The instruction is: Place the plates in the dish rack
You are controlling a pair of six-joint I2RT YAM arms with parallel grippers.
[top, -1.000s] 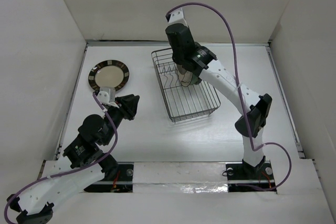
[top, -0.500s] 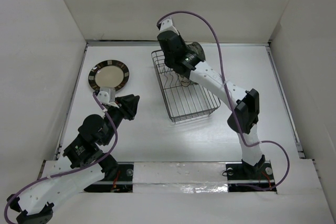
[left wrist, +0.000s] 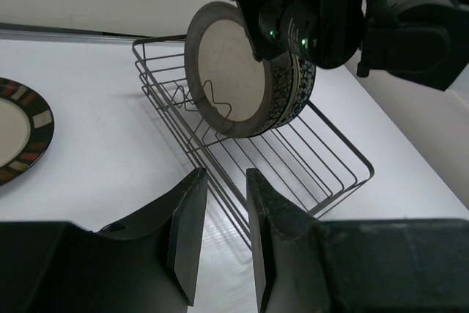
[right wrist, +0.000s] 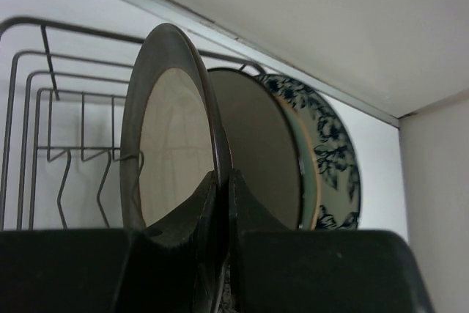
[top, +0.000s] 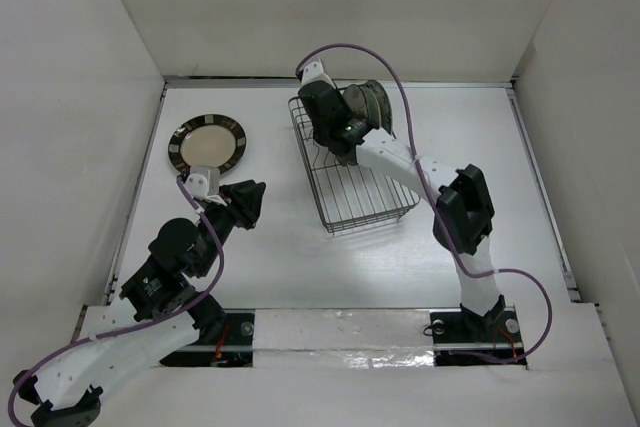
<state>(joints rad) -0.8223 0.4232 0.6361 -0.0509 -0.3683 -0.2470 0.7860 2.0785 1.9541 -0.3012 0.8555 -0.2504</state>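
The dark wire dish rack lies at the table's far middle. Several plates stand upright at its far end. My right gripper is shut on the top rim of the grey-brown rimmed plate, the nearest of the row. Behind it stand a pale teal plate and the blue floral plate. The left wrist view shows the held plate resting among the prongs. The dark-striped plate lies flat at the far left. My left gripper is open and empty, between it and the rack.
White walls close in the table at the back and both sides. The near half of the rack holds no plates. My right arm's elbow hangs right of the rack.
My right arm has lowered the grey-brown rimmed plate into the rack's far end, against the standing plates. The left arm has not moved.
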